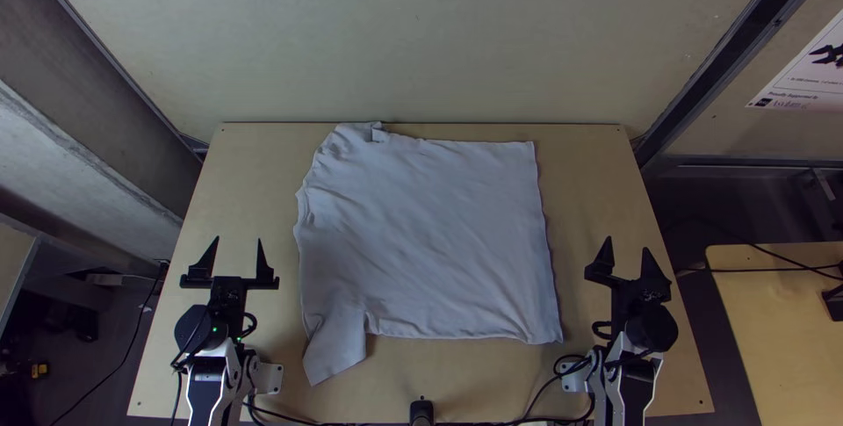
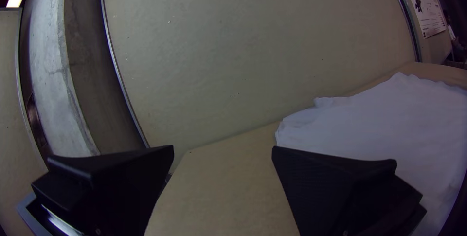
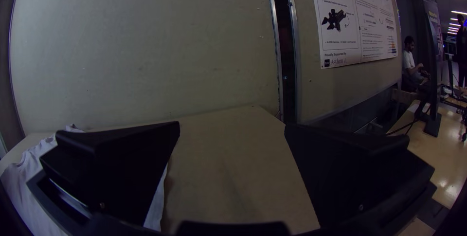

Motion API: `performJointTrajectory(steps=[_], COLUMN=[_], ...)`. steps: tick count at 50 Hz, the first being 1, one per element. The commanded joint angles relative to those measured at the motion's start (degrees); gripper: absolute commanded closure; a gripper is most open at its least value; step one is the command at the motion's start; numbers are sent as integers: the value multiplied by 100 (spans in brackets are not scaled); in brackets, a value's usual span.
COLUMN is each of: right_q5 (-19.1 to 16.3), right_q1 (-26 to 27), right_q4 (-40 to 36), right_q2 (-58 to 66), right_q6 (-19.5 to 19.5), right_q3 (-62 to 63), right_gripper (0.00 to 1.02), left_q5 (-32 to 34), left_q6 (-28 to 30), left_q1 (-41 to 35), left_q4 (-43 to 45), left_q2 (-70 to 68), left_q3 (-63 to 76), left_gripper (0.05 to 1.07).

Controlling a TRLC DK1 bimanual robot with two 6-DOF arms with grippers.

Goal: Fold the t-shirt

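Top view looks steeply down from high over the near edge of the table [image 1: 492,378], while both wrist views sit way lower and closer, facing the back wall [image 1: 439,39], and all three catch the shirt [image 1: 430,233] and poster [image 3: 360,31].

there is one shirt [image 1: 421,233], on one wooden table [image 1: 597,180]. there are two arms [image 1: 206,388] at the table, and two grippers, one left gripper [image 1: 238,239] and one right gripper [image 1: 627,243]. each has two black fingers [image 1: 205,265], four in all. there is one poster [image 1: 812,70] on the wall, and one side table [image 1: 773,307] at the right.
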State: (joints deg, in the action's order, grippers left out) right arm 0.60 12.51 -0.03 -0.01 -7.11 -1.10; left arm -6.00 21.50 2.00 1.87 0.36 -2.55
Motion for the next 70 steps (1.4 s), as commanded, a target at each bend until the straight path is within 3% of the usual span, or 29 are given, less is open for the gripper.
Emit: performJointTrajectory(steps=[1,17,26,42,55,70], right_q5=[45,45,45,54,54,54], right_q1=[14,6,-205,-372,-733,-917], right_q4=[-76,-76,-67,328,654,1067], right_q2=[-16,-16,-25,-16,1170,2822], right_q6=[-97,-159,-915,-835,-660,-370], right_q3=[66,66,66,-610,-2087,-3739], right_gripper=[3,3,3,3,3,3], left_q5=[99,152,178,187,187,169], left_q6=[-137,-260,-374,-383,-392,-480], left_q1=[2,2,-130,-402,-1044,-1263], left_q4=[-90,-108,-90,-73,815,1360], left_q2=[-36,-36,-45,-45,96,2126], left_q3=[246,246,246,-115,-545,-2031], left_gripper=[10,10,10,10,10,10])
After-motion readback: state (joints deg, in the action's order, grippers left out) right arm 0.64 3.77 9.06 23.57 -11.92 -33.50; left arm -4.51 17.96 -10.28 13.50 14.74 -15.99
